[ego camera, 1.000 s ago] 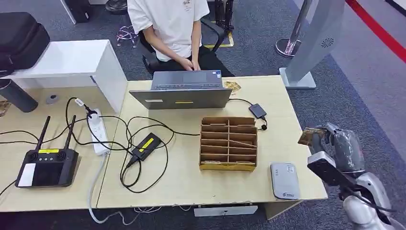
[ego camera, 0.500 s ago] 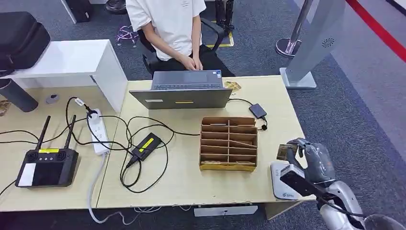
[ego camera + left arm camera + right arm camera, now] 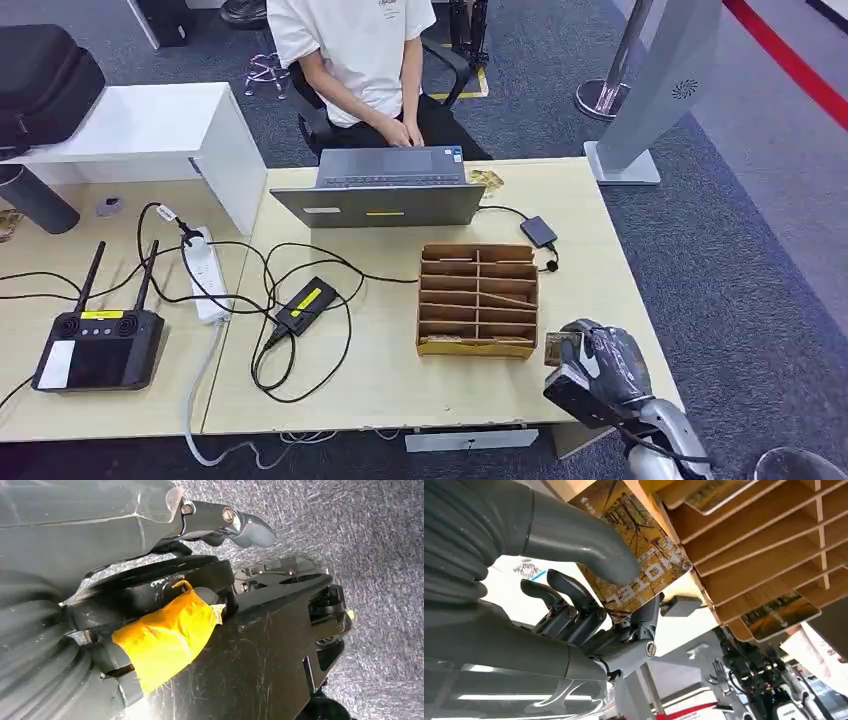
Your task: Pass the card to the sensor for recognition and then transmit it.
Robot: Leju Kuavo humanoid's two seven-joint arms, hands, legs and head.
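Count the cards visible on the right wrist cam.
3: one card held by the right robot hand, two more cards in the rack slots; others may be hidden.

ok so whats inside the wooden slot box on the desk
The wooden slot box has two columns of slots. The right wrist view shows two cards lying in slots. From the head view most slots look empty, though their depths are shadowed.

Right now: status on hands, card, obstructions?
Right hand pinching card, low over the desk's near right corner. Left hand hanging, open and empty. Wooden card rack close beside the card.
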